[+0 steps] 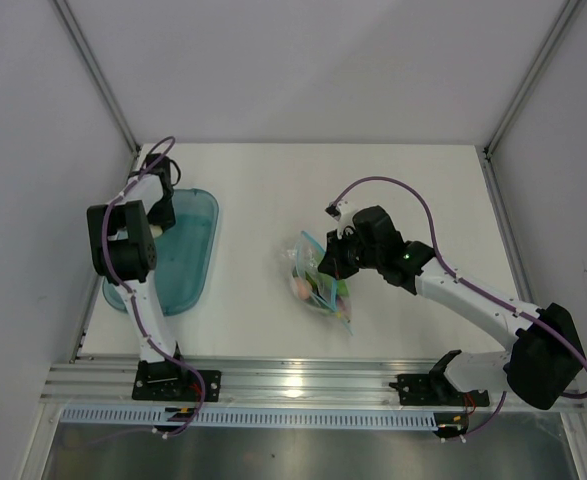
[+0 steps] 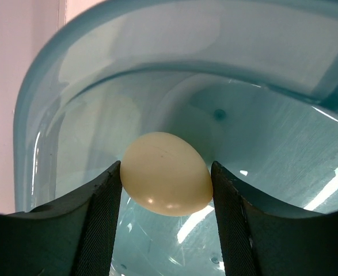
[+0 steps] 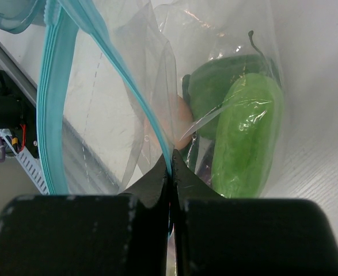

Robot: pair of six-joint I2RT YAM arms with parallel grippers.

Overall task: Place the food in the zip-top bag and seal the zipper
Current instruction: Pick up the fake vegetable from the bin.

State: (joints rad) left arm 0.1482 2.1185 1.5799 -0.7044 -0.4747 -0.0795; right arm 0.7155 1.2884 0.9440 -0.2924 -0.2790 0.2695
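The desk (image 1: 373, 180) was a plain white surface, boxed in by pale grey panels at 9, 12 and 3 o'clock, with aluminium posts (image 1: 98, 75) rising from the far corners. A ribbed aluminium rail (image 1: 303, 380) ran along the 6 o'clock edge and carried both arm bases.

At 9 o'clock on the desk lay a translucent blue oval tray (image 1: 188, 260). The left tool (image 2: 166, 172) reached down into its far end. In the left wrist view a cream egg (image 2: 166, 181) sat on the tray floor between the two dark pads (image 2: 102, 218), which stood moderately apart and lay close against its sides. They evidently gripped it.

The zip-top bag (image 1: 323, 280) lay just off the desk's centre toward 5 o'clock, crinkled and partly raised. The right tool (image 3: 171, 167) was closed tight, pinching the bag's mouth edge where the teal zipper (image 3: 53, 86) ran into it. The strip's two sides stood apart above the pinch, so the mouth gaped. Inside the bag, at 2 o'clock from the fingertips, lay two green pieces (image 3: 246, 132) side by side, with a peach-coloured piece (image 3: 183, 118) just beside them.
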